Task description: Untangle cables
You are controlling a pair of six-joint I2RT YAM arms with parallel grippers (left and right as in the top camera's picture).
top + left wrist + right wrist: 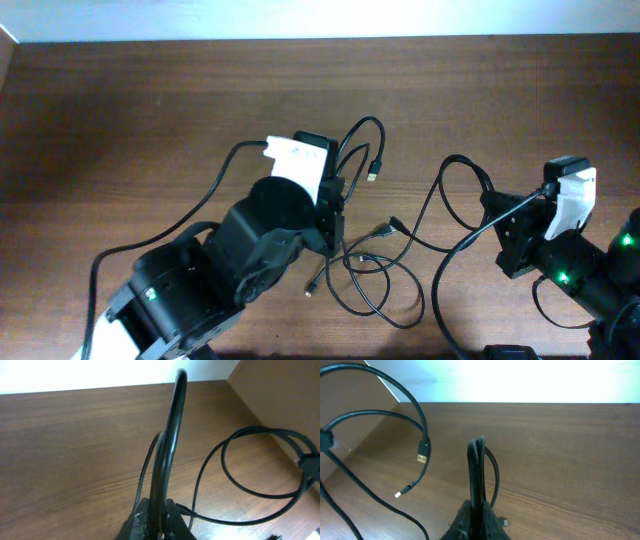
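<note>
The cables (372,272) are hanging in a loose tangle above the wooden table (150,100), their loops crossing one another between the two arms. The left gripper (335,222) is pinching one black strand with its jaws almost together, and in the left wrist view the strand is arching up out of them. The right gripper (497,210) is clamping a folded loop of another strand, its jaws closed on it. A metal-tipped plug (372,176) is pointing downward at the end of an arching strand near the left gripper.
</note>
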